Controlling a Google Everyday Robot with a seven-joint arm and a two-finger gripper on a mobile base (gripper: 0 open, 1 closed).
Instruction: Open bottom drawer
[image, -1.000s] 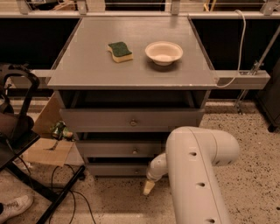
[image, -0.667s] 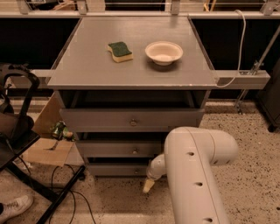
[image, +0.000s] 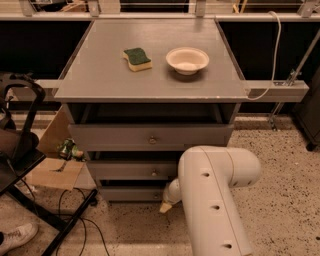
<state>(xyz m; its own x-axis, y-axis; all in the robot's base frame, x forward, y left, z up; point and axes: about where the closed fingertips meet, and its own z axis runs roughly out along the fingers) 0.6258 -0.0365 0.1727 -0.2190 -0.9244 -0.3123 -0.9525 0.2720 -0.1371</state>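
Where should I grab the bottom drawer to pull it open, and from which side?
Take the small centre knob on the bottom drawer, coming straight in from the front: its panel is flat and slim, with no other hold. The gripper sits low by that spot; the arm doesn't cover the knob.

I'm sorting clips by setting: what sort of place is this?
Probably a robot lab or workshop: speckled floor, a dangling white cable, and the end effector low beside the bottom drawer of a grey cabinet.

Speckled floor, grey table, brown cardboard beside it.
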